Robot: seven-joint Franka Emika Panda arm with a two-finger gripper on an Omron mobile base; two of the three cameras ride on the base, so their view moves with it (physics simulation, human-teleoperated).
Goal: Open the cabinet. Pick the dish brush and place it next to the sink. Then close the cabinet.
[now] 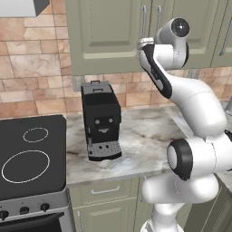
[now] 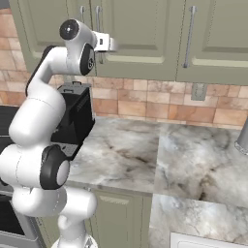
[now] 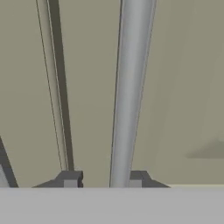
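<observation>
Claw (image 3: 101,178) sat at the cabinet (image 2: 140,38), its two fingertips (image 3: 68,178) straddling one silver handle (image 3: 129,96) with a gap on the left side only; whether they pinched it could not be told. Both doors stood shut. A second handle (image 2: 82,14) ran just beside the claw, a third (image 2: 189,36) well off on the neighbouring door. Below the claw, one black coffee machine (image 1: 100,120) stood on the marble counter (image 2: 193,160), with one stove (image 1: 31,156) beyond it.

Glossy white rounded arm (image 1: 195,136) with dark joints and small dark fingers (image 3: 70,179).
</observation>
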